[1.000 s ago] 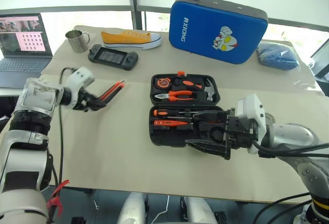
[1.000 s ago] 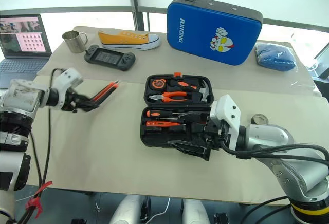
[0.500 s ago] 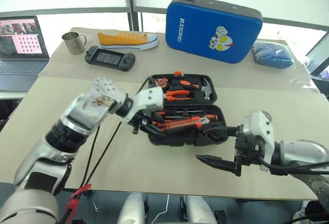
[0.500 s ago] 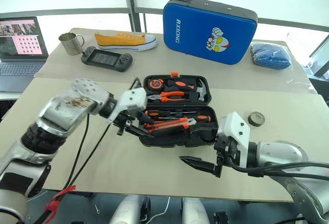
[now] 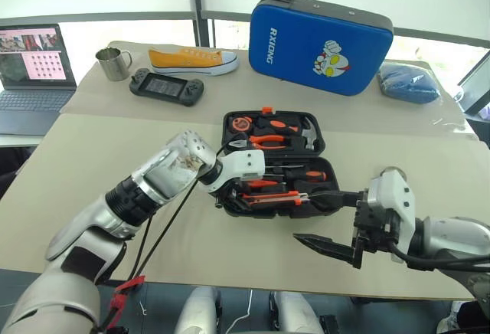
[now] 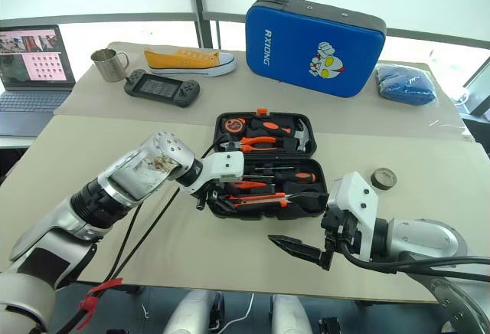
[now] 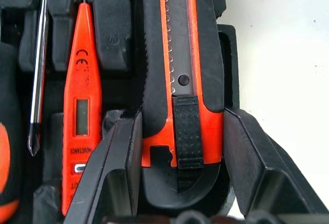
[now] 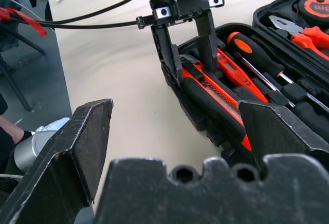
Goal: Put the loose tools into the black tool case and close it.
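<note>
Now the left gripper (image 7: 177, 147) has its fingers pinching the orange-black utility knife (image 7: 182, 75) across its width, at the slider end, and holds it low over the near row of the black tool case (image 5: 314, 150). The case lies open in the middle of the counter (image 5: 107, 158). In its near half a black-and-orange-handled screwdriver (image 8: 254, 49) and a small all-orange screwdriver (image 7: 79, 111) already rest just beside the knife; its far half holds the pliers (image 5: 260, 140) and the hammer (image 5: 306, 129). The right gripper (image 5: 333, 223) hangs near and right of the case with its fingers spread wide and nothing between them. A small dark tape roll (image 6: 383, 177) sits on the counter right of the case, well apart from it.

The knife looks stiff and light, with ribbed rubbery flanks that should grip well; a hold across those flanks suits it, and it likely needs pressing flat into its moulded slot. The tape roll is probably light and firm, best taken across its rim. The case shell seems rigid plastic, so the lid should swing from its far edge, though any tool standing proud could stop the latch.

At the far side lie a blue cartoon-printed case (image 5: 321, 43), a yellow shoe (image 5: 195, 60), a game controller (image 5: 167, 86), a metal cup (image 5: 113, 62) and a laptop (image 5: 31, 73).
</note>
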Controlling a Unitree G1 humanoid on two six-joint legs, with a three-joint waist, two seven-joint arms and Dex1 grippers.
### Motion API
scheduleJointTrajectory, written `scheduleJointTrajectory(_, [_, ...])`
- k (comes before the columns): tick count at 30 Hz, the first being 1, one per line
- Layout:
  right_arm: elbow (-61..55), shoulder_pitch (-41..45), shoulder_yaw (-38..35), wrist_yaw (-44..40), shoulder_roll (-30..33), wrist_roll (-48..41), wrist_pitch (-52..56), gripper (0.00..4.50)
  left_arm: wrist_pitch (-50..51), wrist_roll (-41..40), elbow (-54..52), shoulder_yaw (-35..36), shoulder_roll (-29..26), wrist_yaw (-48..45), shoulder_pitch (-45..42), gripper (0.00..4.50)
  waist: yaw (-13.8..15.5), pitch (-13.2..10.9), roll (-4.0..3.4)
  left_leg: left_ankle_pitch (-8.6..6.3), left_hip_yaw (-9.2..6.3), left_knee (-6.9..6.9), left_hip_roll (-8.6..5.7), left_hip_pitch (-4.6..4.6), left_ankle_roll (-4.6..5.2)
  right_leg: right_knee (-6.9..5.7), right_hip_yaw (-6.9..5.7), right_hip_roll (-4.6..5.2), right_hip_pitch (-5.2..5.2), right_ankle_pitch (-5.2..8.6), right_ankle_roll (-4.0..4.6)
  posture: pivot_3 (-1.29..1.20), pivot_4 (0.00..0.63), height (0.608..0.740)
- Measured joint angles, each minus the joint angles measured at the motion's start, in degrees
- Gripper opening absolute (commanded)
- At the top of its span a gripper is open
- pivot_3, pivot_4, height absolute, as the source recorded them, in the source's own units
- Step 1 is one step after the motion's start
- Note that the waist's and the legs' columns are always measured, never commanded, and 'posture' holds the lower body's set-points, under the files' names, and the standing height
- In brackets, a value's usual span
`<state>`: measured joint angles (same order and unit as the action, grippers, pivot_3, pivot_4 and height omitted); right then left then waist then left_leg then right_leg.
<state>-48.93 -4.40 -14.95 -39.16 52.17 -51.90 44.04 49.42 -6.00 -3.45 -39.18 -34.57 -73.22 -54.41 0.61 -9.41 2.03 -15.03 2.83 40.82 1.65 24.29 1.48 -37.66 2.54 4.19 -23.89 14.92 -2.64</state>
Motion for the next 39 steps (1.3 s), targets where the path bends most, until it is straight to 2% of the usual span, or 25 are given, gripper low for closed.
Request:
scheduleJointTrajectory(3, [-0.01,0.00,-0.01,0.53,0.00,-0.12,0.00,4.50,-0.35,0.23,-0.01,-0.13,-0.04,-0.49,-0.01,1.80,0.00,0.00,-0.01,0.00,0.00,0.00,0.00,-0.01,0.00,-0.01,0.00,0.00,0.00,0.00,0.00,0.00,0.150,0.740])
scheduleJointTrajectory(5, [-0.01,0.00,-0.03,0.60,-0.01,-0.18,-0.01,4.50,-0.23,0.27,-0.10,-0.15,-0.19,-0.78,-0.01,2.79,-0.01,0.00,-0.01,0.00,0.00,0.00,0.00,-0.01,0.00,-0.01,0.00,0.00,0.01,0.00,0.00,0.00,0.150,0.740])
scheduleJointTrajectory(6, [-0.01,0.01,-0.03,0.65,-0.05,-0.18,-0.02,4.50,0.00,0.32,-0.15,-0.10,-0.32,-0.89,-0.01,2.95,-0.01,0.01,-0.01,0.00,0.00,-0.01,0.00,-0.01,0.00,-0.01,0.00,0.00,0.01,0.00,0.00,0.00,0.150,0.740])
scheduleJointTrajectory(10, [0.00,0.00,-0.03,0.85,-0.23,-0.16,-0.04,4.50,1.61,0.14,-0.59,1.05,-1.09,-1.51,-0.40,4.33,-0.38,0.01,-0.02,-0.01,-0.01,-0.03,0.04,-0.01,0.01,-0.01,0.02,-0.07,-0.03,0.00,0.00,0.00,0.150,0.740])
scheduleJointTrajectory(11, [-0.01,0.04,-0.03,0.89,-0.29,-0.16,-0.05,4.50,2.73,-0.36,-0.75,0.98,-1.14,-2.15,-0.69,4.47,-0.35,0.02,-0.04,-0.01,-0.02,-0.03,0.04,-0.01,0.01,0.00,0.02,-0.07,-0.03,0.00,0.00,0.00,0.150,0.740])
scheduleJointTrajectory(18, [0.17,0.16,-0.02,0.80,-0.63,-0.03,-0.11,4.50,7.93,-5.69,-2.87,5.74,-4.65,-4.89,-1.58,4.47,-0.44,0.02,-0.04,0.00,-0.01,-0.01,0.03,0.05,0.00,-0.05,0.02,-0.06,-0.11,0.00,0.00,0.00,0.150,0.740])
scheduleJointTrajectory(22, [0.53,0.99,0.03,0.75,-0.75,-0.02,-0.12,4.50,5.66,-5.61,-2.06,6.58,-3.62,-3.26,-1.35,3.50,-0.03,0.02,-0.04,0.00,-0.01,0.01,-0.02,0.06,0.01,-0.02,0.02,0.01,-0.08,0.00,-0.01,0.00,0.150,0.740])
scheduleJointTrajectory(23, [0.61,1.32,0.10,0.75,-0.75,-0.01,-0.12,4.50,5.14,-5.56,-1.65,6.58,-2.85,-2.61,-1.05,3.00,0.10,0.02,-0.04,0.00,-0.01,0.02,-0.02,0.06,0.01,-0.02,0.01,0.01,-0.07,0.00,-0.01,0.00,0.150,0.740])
scheduleJointTrajectory(31, [1.02,1.63,0.32,0.73,-0.74,-0.04,-0.12,4.50,0.61,-4.20,1.62,5.27,1.26,-0.23,0.54,0.15,0.06,0.02,-0.04,0.00,-0.01,0.02,-0.01,0.07,0.01,-0.03,0.02,-0.01,-0.09,0.00,0.00,0.00,0.150,0.740])
scheduleJointTrajectory(32, [1.01,1.62,0.30,0.78,-0.74,-0.06,-0.12,4.50,0.51,-4.12,1.88,5.21,1.46,-0.09,0.54,0.04,0.05,0.02,-0.04,0.00,-0.01,0.02,-0.01,0.07,0.01,-0.03,0.02,-0.01,-0.09,0.00,0.00,0.00,0.150,0.740])
scheduleJointTrajectory(39, [0.71,1.35,-0.19,1.49,-0.73,-0.77,-0.09,4.50,-0.75,-3.01,1.92,3.37,0.78,-1.60,0.56,0.04,0.03,0.02,-0.04,0.00,-0.01,0.01,0.00,0.05,0.01,-0.03,0.02,-0.01,-0.08,0.00,0.00,0.00,0.150,0.740])
